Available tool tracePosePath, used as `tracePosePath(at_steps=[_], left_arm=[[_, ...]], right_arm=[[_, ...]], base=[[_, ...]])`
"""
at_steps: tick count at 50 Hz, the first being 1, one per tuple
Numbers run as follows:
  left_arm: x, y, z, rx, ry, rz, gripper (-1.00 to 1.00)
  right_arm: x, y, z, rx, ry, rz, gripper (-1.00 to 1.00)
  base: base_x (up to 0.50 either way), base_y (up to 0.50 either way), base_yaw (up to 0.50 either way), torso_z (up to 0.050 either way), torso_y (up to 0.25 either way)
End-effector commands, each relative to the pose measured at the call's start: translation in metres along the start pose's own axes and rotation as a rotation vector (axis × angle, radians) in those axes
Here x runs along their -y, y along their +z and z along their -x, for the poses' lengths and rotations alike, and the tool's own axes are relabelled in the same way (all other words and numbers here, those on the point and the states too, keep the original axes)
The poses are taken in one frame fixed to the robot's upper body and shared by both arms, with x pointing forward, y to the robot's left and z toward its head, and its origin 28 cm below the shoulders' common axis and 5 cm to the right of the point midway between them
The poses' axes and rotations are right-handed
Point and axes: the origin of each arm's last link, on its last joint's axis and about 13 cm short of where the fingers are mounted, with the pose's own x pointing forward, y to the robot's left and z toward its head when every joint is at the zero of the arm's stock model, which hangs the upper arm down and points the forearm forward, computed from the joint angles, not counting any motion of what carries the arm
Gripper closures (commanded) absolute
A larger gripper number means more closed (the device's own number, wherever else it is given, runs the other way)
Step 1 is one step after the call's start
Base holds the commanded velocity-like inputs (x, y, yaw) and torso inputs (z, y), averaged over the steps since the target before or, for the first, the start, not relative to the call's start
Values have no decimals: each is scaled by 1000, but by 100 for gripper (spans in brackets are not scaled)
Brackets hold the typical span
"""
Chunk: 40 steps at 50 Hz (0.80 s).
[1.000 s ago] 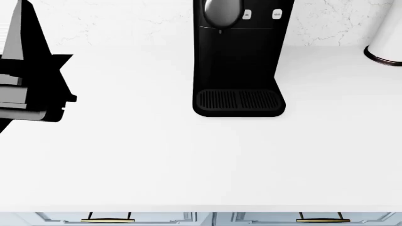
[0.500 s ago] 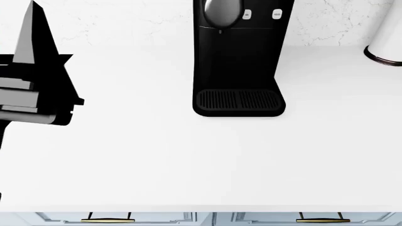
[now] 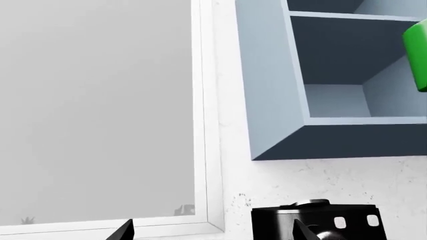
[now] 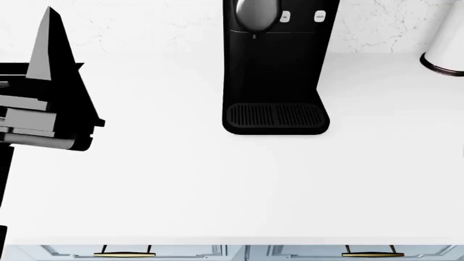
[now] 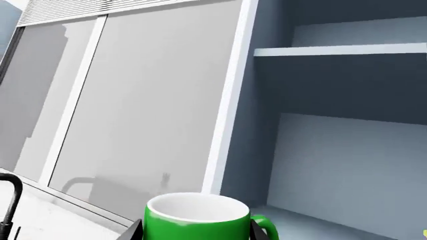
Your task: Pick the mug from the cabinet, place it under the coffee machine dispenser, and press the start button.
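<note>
The bright green mug [image 5: 197, 221] with its white inside sits between the fingertips [image 5: 135, 231] of my right gripper [image 5: 196, 233], which is shut on its sides in front of the open blue-grey cabinet [image 5: 333, 125]. In the left wrist view the mug [image 3: 417, 55] shows as a green patch at the frame edge, before a shelf. My left gripper [image 3: 212, 235] is open and empty, its dark fingertips wide apart to the left of the black machine. The silver dispenser [image 4: 255, 13] hangs over the ribbed drip tray [image 4: 275, 117]. The right gripper is out of the head view.
My left arm [image 4: 51, 109] hovers over the white counter's left side, one finger pointing up. Two small white buttons [image 4: 285, 17] sit beside the dispenser. A white cylinder with a dark base ring [image 4: 444, 49] stands at the far right. A window pane [image 3: 100, 110] adjoins the cabinet.
In the head view my left arm has drifted to the right and slightly down. The machine and the white cylinder have not moved.
</note>
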Motion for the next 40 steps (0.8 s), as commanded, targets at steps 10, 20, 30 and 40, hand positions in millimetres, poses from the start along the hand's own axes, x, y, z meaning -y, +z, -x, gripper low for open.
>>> tracePosePath(at_steps=[10, 20, 30, 40], left_arm=[[0, -2, 1, -10, -10, -5, -100], [2, -2, 1, -11, -19, -8, -100], [2, -2, 2, -14, -18, -9, -100], [2, -2, 2, -14, -19, -10, -100]], right_arm=[[-8, -39, 18, -86, 4, -62, 100], [-10, -47, 25, -108, 6, -69, 100], [-13, -55, 31, -124, 15, -75, 100], [-16, -64, 37, -149, 28, -89, 100]], base=[[0, 0, 0, 0, 0], [0, 0, 0, 0, 0], [0, 0, 0, 0, 0], [0, 0, 0, 0, 0]])
